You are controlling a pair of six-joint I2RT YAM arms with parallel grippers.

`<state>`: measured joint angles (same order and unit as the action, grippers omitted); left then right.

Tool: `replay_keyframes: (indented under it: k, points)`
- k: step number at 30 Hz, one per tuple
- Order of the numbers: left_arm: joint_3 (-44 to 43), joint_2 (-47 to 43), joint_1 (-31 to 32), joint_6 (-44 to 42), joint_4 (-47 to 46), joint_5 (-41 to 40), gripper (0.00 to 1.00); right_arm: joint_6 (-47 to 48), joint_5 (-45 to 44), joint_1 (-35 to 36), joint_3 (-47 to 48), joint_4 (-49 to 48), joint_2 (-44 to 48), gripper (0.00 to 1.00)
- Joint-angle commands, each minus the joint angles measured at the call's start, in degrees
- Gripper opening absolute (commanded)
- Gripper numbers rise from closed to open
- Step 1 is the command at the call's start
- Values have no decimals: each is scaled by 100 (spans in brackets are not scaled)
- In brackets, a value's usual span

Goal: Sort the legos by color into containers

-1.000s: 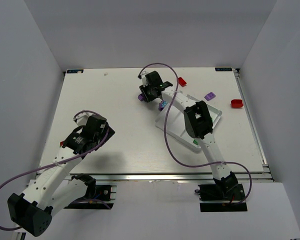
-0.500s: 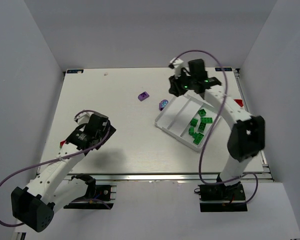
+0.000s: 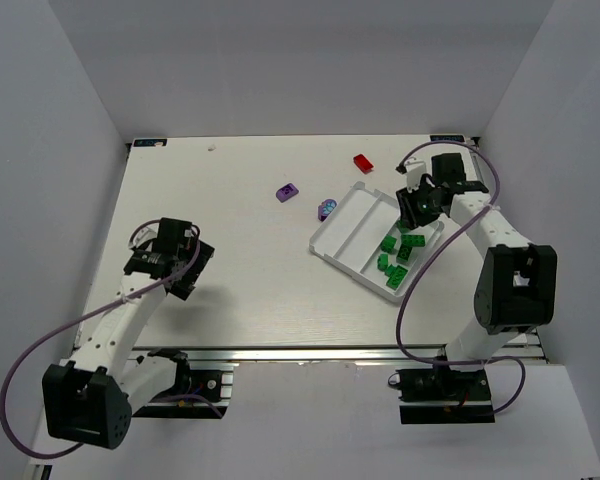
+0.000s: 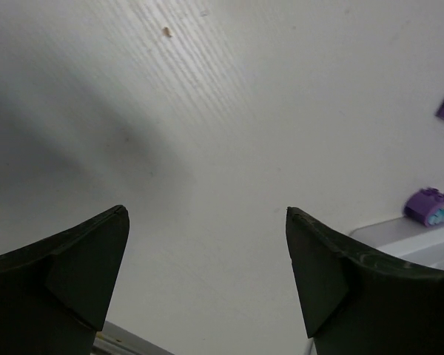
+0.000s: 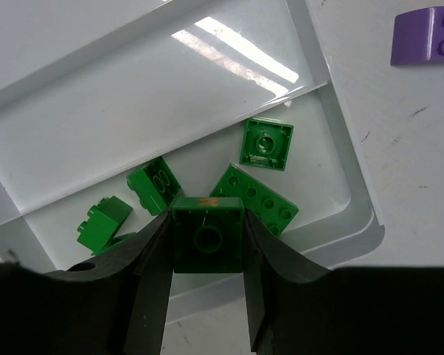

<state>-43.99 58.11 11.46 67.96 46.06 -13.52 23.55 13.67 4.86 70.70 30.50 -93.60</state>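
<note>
The white tray (image 3: 350, 222) lies angled on the bench (image 3: 250, 250), with green bricks (image 3: 393, 256) in its right compartment. The right gripper (image 3: 416, 205) is above the tray's far end. A red brick (image 3: 363, 162) and a purple brick (image 3: 287, 192) lie apart on the bench.

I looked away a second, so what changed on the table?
The right hand swung rightward across the tray to its green-filled compartment, where it grips a green brick. The left hand drifted slightly left, open. Tray, red brick and purple brick stayed put.
</note>
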Motion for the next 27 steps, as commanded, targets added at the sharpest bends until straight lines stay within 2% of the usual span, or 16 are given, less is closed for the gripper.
replay_keyframes:
  k: [1, 4, 5, 9, 12, 13, 15, 19, 23, 27]
  points:
    - [-426, 262, -310, -11, 481, 157, 97, -87, -66, -29, 260, 122, -289, 9]
    - [-602, 429, -486, -55, 763, 69, 98, -105, -40, -64, 462, 254, -632, 25]
    - [-611, 421, -539, -47, 790, 69, 98, -88, -23, -73, 497, 272, -703, 34]
    - [-611, 412, -777, 68, 1009, 43, 98, 9, 83, -100, 621, 395, -897, 43]
    - [-751, 630, -953, 164, 1394, -177, 98, 158, 127, -117, 656, 386, -731, 63]
    - [-821, 727, -1014, 165, 1492, -351, 98, 237, 136, -126, 682, 378, -677, 78]
    - [-1041, 938, -1067, 95, 1677, -511, 98, 491, 197, -135, 709, 395, -502, 89]
    - [-1454, 1631, -1138, -29, 1906, -968, 98, 1177, 732, -170, 902, 728, -247, 89]
    - [-1806, 2116, -1515, 67, 2345, -1495, 98, 1836, 1488, -179, 911, 975, 122, 89]
    - [-1850, 2275, -1954, 181, 2197, -1522, 98, 2364, 2261, -170, 762, 1124, 448, 89]
